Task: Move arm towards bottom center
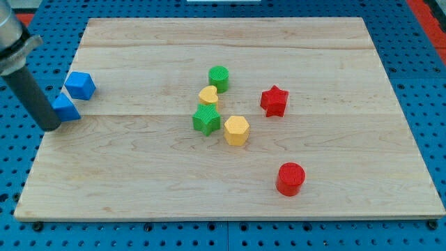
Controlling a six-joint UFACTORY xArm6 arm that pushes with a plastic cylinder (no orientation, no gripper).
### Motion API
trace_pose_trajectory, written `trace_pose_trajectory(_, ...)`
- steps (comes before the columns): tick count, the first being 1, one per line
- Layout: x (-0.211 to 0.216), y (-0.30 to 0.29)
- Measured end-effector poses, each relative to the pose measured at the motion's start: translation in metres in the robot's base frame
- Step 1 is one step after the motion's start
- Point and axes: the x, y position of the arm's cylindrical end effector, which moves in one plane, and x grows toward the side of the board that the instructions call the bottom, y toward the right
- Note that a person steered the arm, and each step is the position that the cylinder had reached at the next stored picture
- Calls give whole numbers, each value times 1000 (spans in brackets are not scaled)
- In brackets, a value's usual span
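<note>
My dark rod comes down from the view's top left, and my tip (pixel 51 127) rests at the board's left edge. It is right beside a blue block (pixel 66 108), which is partly hidden behind the rod. A blue cube (pixel 81 85) lies just above and right of it. Near the middle sit a green cylinder (pixel 219 78), a yellow heart (pixel 208 95), a green star (pixel 206 119) and a yellow hexagon (pixel 237 130), close together. A red star (pixel 274 100) lies to their right. A red cylinder (pixel 290 178) lies toward the view's bottom right.
The wooden board (pixel 139 188) lies on a blue perforated table (pixel 21 174) that shows on all sides.
</note>
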Motion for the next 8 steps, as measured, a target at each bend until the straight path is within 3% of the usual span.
trace_pose_trajectory(2,-25,28)
trace_pose_trajectory(5,-12,115)
trace_pose_trajectory(8,-12,115)
